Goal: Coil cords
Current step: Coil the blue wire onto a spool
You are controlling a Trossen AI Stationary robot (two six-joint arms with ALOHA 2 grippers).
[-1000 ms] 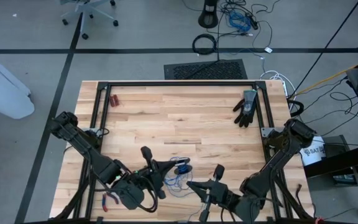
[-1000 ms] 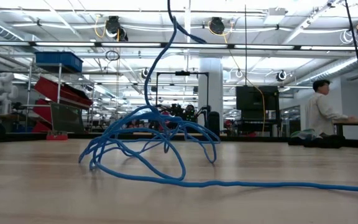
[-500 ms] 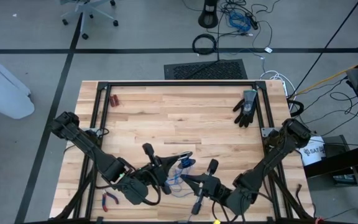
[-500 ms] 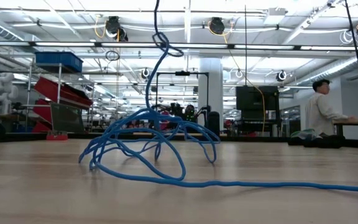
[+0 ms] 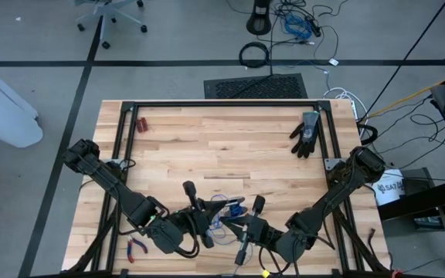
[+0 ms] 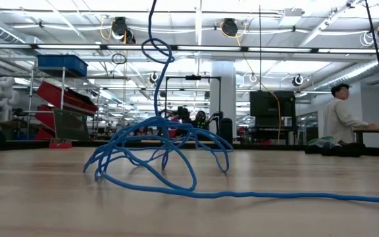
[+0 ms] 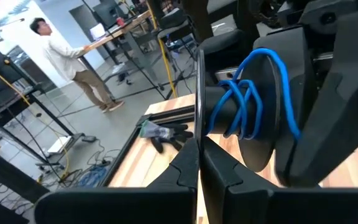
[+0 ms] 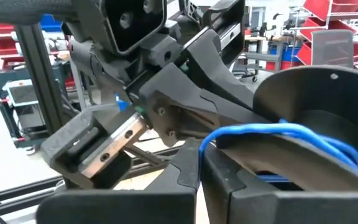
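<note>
The thin blue cable [image 5: 224, 213] is lying in a loose tangle on the wooden worktop [image 5: 222, 147], between the two arms. Both the left pincer [image 5: 201, 224] and the right pincer [image 5: 247, 227] are clenched, with strands looping around a black spool at the left one's tips; one strand is rising upward.

A light wooden table [image 5: 222, 154] edged by a black frame is seen at the frame's centre. A black glove [image 5: 307, 133] lies at its upper right, a small red object [image 5: 140, 124] at its upper left, red-handled pliers [image 5: 135, 247] at its lower left. A tangled blue cable [image 6: 156, 151] rests on it at lower centre.
</note>
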